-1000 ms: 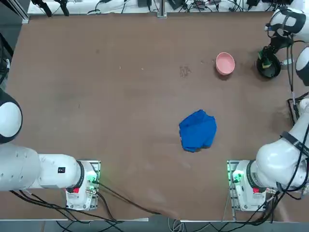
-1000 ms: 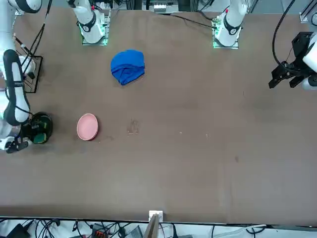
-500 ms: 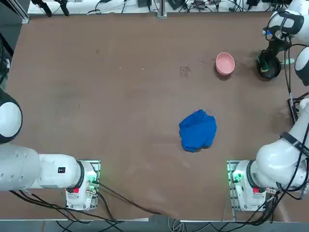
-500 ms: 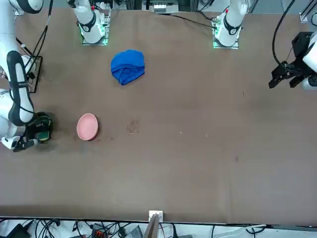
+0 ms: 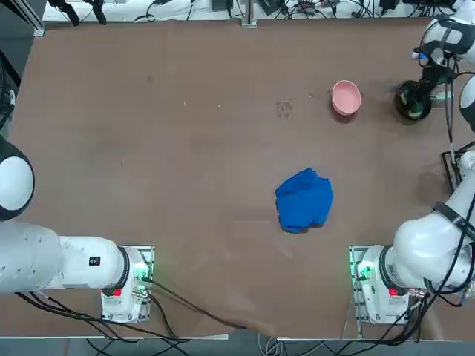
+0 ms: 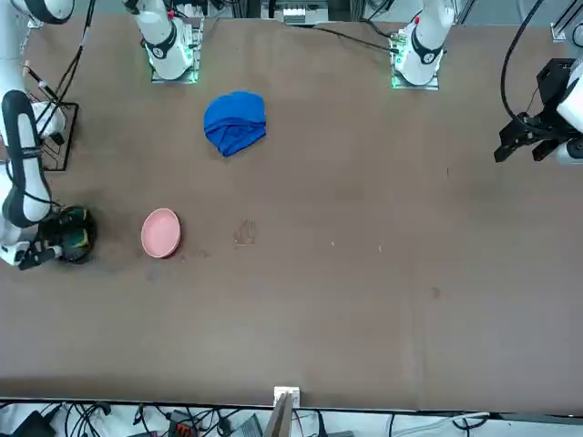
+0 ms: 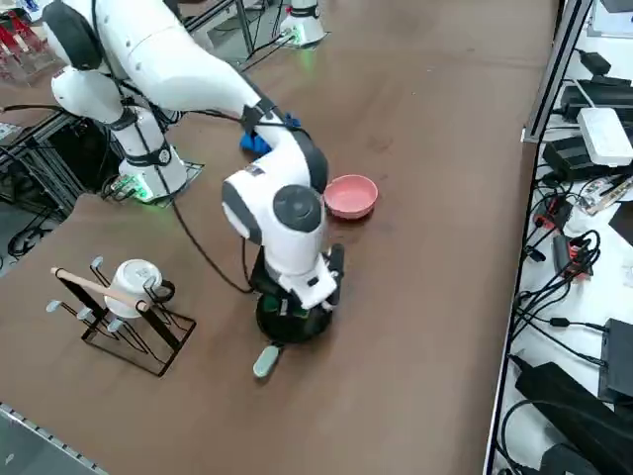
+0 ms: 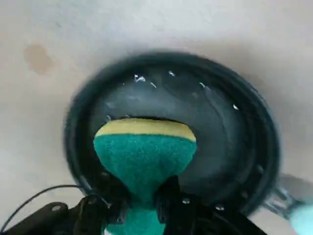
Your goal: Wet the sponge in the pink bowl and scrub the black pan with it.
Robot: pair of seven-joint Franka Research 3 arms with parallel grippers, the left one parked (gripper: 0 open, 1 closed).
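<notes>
Blue cloth lay crumpled on the brown tabletop, pink bowl sat upright beyond it, right claw pinched the green sponge inside the black pan, yellow edge leading away from the claw, pan's handle pointed right.

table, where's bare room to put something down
Widest: the table left of the blue cloth and bowl; also between those two. Crowded: around the pan, where the right gripper holds the sponge.
</notes>
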